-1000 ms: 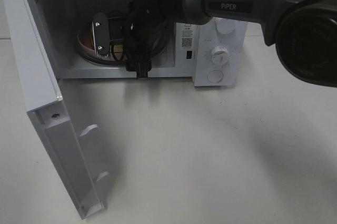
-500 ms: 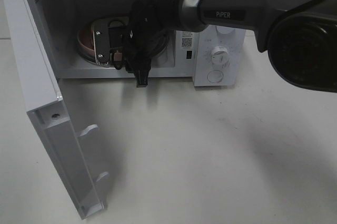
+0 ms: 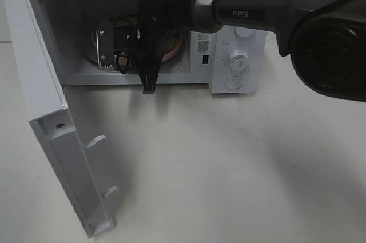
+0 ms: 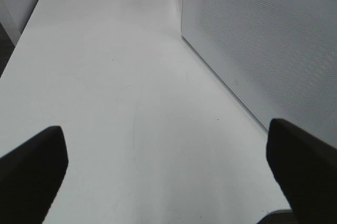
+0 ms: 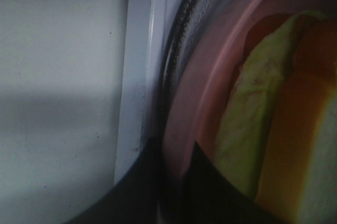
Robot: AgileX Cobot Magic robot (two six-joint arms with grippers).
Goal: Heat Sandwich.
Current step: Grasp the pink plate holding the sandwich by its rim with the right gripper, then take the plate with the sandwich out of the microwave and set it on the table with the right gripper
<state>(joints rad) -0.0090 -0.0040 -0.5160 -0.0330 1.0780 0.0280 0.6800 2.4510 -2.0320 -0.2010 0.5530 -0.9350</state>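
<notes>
High view, right gripper (image 3: 117,54) inside open microwave (image 3: 229,43), sandwich hidden behind it; left wrist view, left gripper (image 4: 168,171) wide over bare table (image 4: 105,76); right wrist view, fingers (image 5: 142,182) pinching pink plate (image 5: 210,81) rim, sandwich (image 5: 253,108) just beyond.

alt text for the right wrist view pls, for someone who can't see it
Close-up of the right gripper with its dark fingers closed on the rim of a pink plate carrying the sandwich, bread and pale green filling filling one side. Beside the plate runs the microwave's white front edge, then the pale table.
</notes>
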